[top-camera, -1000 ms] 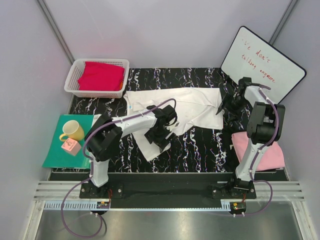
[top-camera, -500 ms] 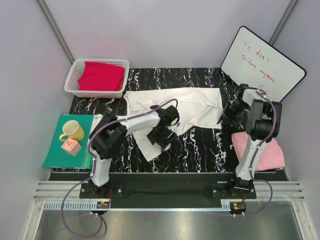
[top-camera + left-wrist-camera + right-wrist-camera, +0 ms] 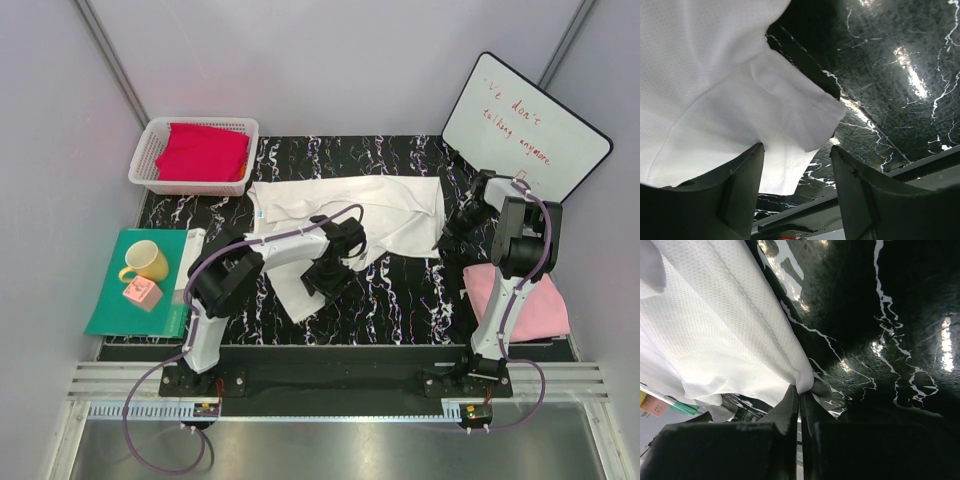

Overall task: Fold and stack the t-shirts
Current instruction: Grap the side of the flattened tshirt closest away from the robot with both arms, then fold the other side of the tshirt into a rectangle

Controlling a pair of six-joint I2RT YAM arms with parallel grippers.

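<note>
Red handwriting on whiteboard (image 3: 527, 125), far right corner of worktop, two slanted lines: "...e don't / talking anymore"; first word faint, unclear. Small blue label (image 3: 258, 213) at neck of white t-shirt (image 3: 390, 205): too small to read

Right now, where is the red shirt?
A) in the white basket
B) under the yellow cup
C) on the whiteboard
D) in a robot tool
A: the red shirt lies inside the white basket at the table's far left corner.
</note>
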